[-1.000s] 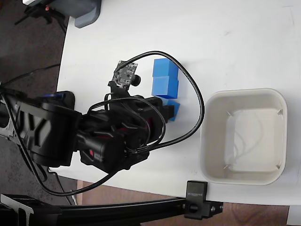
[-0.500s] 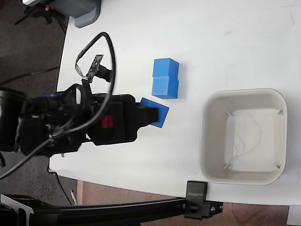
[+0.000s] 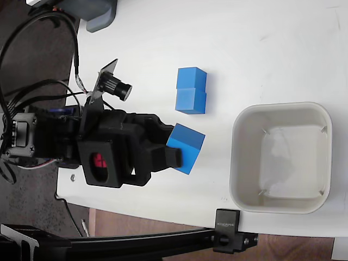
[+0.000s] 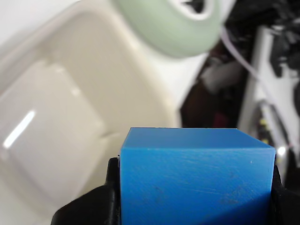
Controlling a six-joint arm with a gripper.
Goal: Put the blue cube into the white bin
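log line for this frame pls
phase: carry | gripper: shut on blue cube, lifted off table | white bin: empty, to the right in fixed view | two other cubes: on table

blue cube (image 3: 185, 147) up w/ claw (image 3: 175, 148)

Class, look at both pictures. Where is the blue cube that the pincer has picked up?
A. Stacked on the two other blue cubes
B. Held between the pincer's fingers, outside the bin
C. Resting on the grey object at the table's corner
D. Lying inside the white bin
B: the blue cube sits clamped in the pincer, left of the white bin in the fixed view.
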